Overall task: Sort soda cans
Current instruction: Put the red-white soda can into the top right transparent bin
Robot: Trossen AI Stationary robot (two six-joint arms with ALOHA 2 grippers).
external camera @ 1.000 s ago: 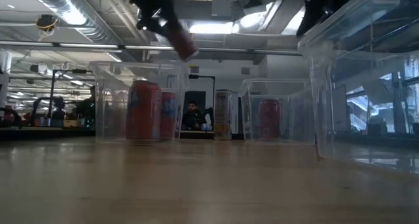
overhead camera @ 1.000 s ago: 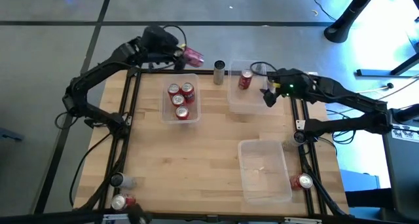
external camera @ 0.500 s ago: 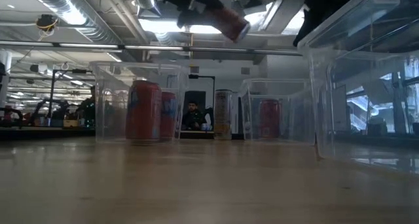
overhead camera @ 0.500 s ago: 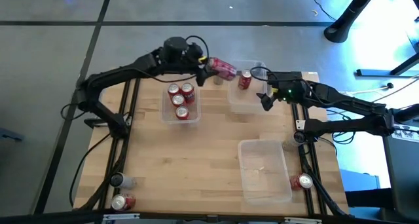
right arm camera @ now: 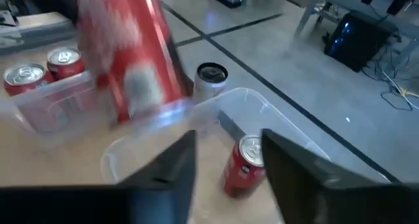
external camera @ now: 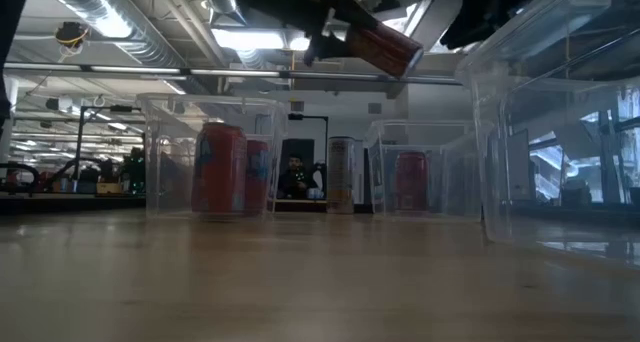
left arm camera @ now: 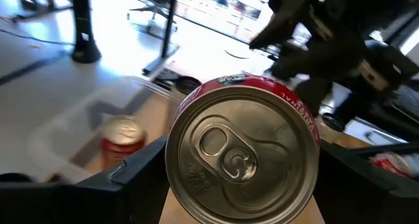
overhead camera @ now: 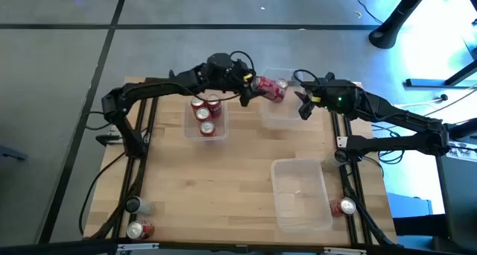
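My left gripper (overhead camera: 259, 84) is shut on a red soda can (overhead camera: 267, 86), held in the air over the far left corner of the far right clear bin (overhead camera: 283, 115). One red can (overhead camera: 279, 91) stands in that bin. The left bin (overhead camera: 205, 132) holds four red cans (overhead camera: 205, 112). A grey can (right arm camera: 211, 80) stands at the far edge between the two bins. My right gripper (overhead camera: 301, 108) hangs open over the far right bin's right side, with nothing between its fingers (right arm camera: 163, 175). My left gripper pinches the red can (left arm camera: 242, 152) between its two fingers, one on each side wall (left arm camera: 313, 129). The fingers (left arm camera: 134, 178) lie along the can, whose silver top faces the wrist. The can is lifted clear, lying tilted with its bottom end toward the table's right (external camera: 385, 47).
An empty clear bin (overhead camera: 300, 191) sits near the table's right front. Loose red cans stand on the board at the near left corner (overhead camera: 138, 229) and near right edge (overhead camera: 344, 206). Bare wood lies in the table's middle and near left.
My left gripper has carried the red can along the far edge toward the table's right, from beyond the left bin's far corner to over the far right bin, sinking a little and tipping the can flatter. It has stayed shut on the can.
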